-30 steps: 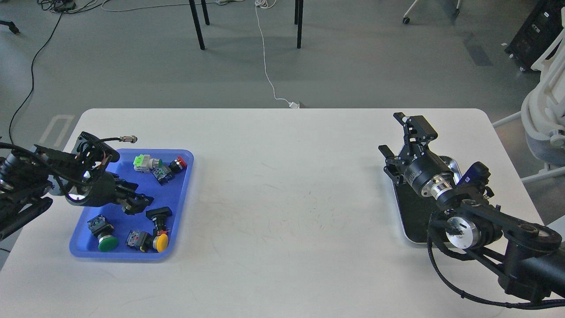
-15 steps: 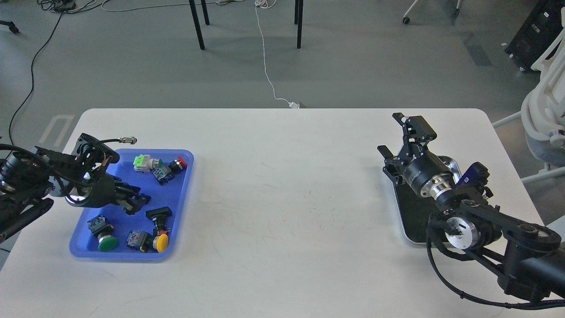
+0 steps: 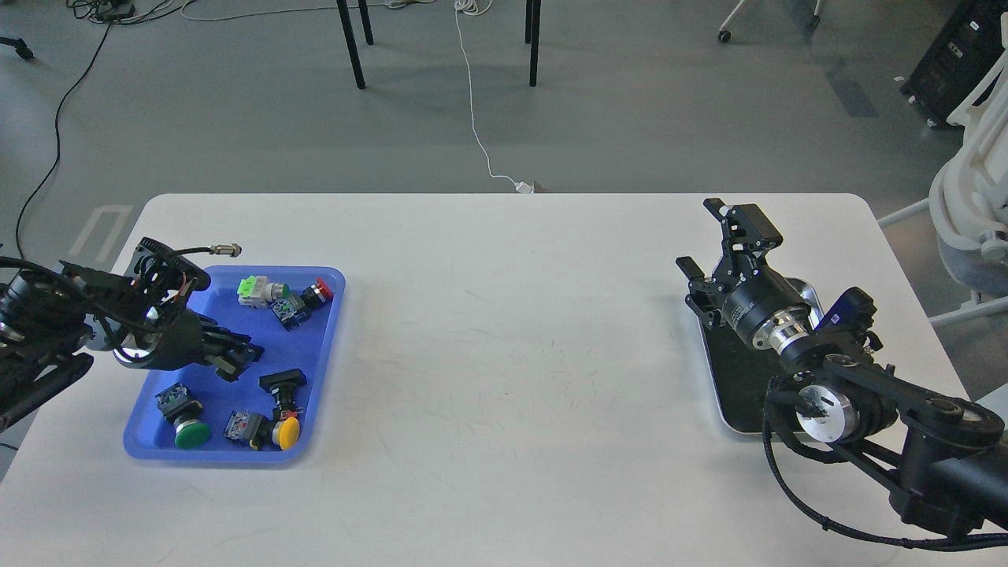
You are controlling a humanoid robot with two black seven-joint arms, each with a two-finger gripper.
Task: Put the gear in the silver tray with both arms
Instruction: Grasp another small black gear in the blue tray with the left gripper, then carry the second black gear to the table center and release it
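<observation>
The silver tray, with a shiny rim and dark bottom, lies at the table's right and is partly covered by my right arm. My right gripper hovers over the tray's far left corner with its two fingers spread wide and nothing between them. The gear is several push-button switches in a blue tray at the left: a green-and-white one, a red one, a black one, a green one and a yellow one. My left gripper is low over the blue tray's middle. It is dark, and its fingers are hard to separate.
The white table has rounded corners. A loose cable with a metal plug sticks out above my left wrist. Chair legs and a white cord are on the floor beyond the table. A white chair stands at the right.
My left gripper has drawn back a little to the left over the blue tray. The right arm has barely moved. The switches lie as before.
</observation>
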